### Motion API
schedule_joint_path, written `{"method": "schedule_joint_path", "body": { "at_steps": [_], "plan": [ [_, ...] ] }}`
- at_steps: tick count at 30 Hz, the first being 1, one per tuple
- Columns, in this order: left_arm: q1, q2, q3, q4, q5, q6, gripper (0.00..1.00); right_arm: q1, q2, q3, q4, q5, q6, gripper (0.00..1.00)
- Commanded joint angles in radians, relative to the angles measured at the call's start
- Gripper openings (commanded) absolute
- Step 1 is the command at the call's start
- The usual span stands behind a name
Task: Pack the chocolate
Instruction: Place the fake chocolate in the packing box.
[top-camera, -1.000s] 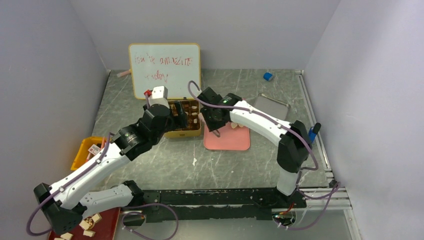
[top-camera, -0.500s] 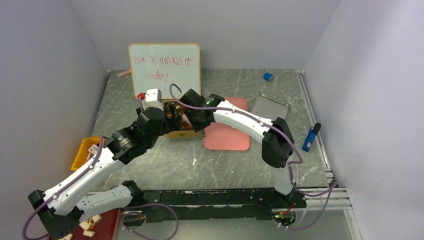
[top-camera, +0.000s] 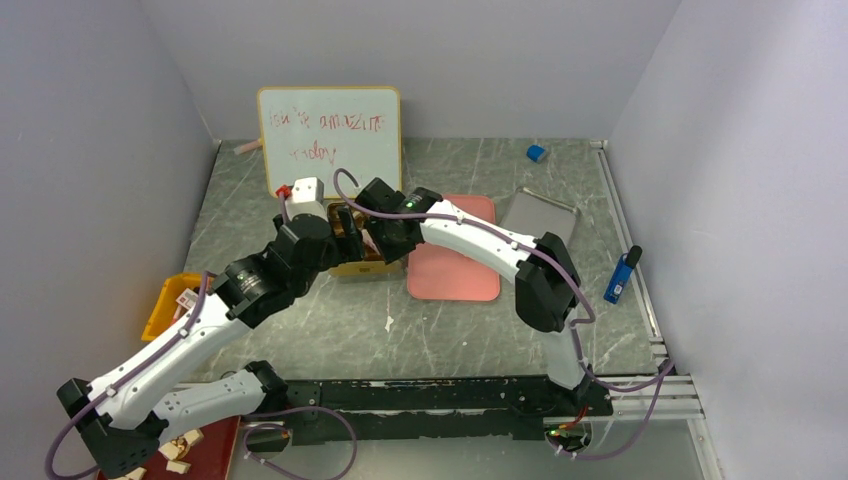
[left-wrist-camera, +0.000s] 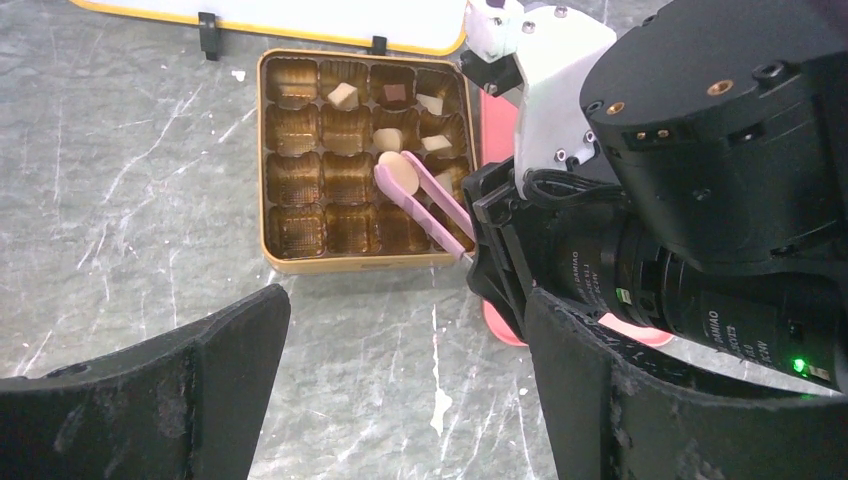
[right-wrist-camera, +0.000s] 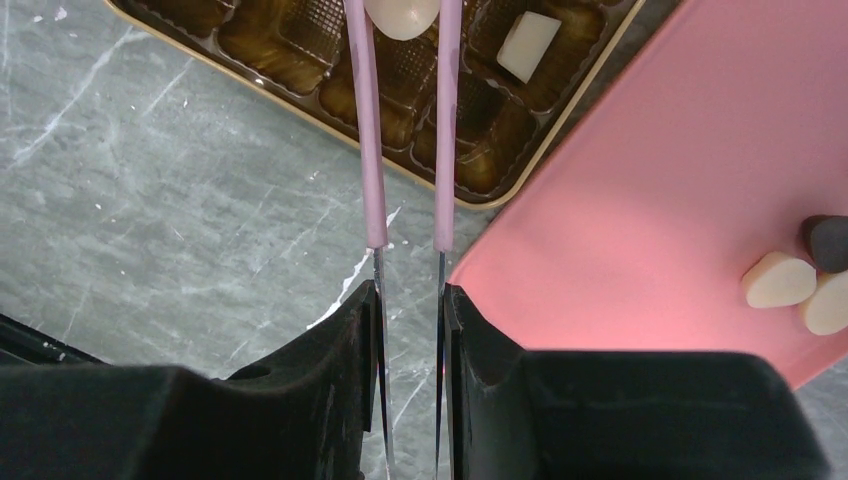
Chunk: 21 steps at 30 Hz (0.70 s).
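Three chocolates (right-wrist-camera: 790, 275) sit on the pink mat (right-wrist-camera: 650, 180); right hand (right-wrist-camera: 410, 300) clamps tongs (right-wrist-camera: 372, 150) holding one pale piece (right-wrist-camera: 402, 15), left hand (left-wrist-camera: 405, 310) wide.

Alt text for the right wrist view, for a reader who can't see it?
The right gripper clamps pink tweezers that pinch a pale chocolate over the gold compartment tray. A pink mat beside it carries three more chocolates.

The top camera looks down from above and behind the arm bases, far enough to hold the whole table (top-camera: 330, 325) up to the whiteboard (top-camera: 328, 140). The left wrist camera looks down from a middle distance, the right wrist camera from very near along the pink tongs (right-wrist-camera: 372, 150); all three share the gold tray (left-wrist-camera: 295, 180) and the pink mat (right-wrist-camera: 650, 150).
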Motion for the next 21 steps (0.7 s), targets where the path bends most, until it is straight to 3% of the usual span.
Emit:
{"method": "schedule_joint_path", "body": {
  "at_steps": [1, 7, 21],
  "plan": [
    [0.0, 0.007, 0.017, 0.002, -0.02, 0.013, 0.93, 0.003, 0.001, 0.056, 0.038, 0.005, -0.015, 0.31],
    [-0.001, 0.009, 0.014, 0.006, -0.016, 0.014, 0.93, 0.003, 0.005, 0.06, 0.04, 0.011, -0.016, 0.38],
    [0.0, 0.027, 0.012, 0.022, -0.001, 0.016, 0.93, -0.006, -0.045, 0.015, 0.054, 0.055, -0.008, 0.39]
  ]
}}
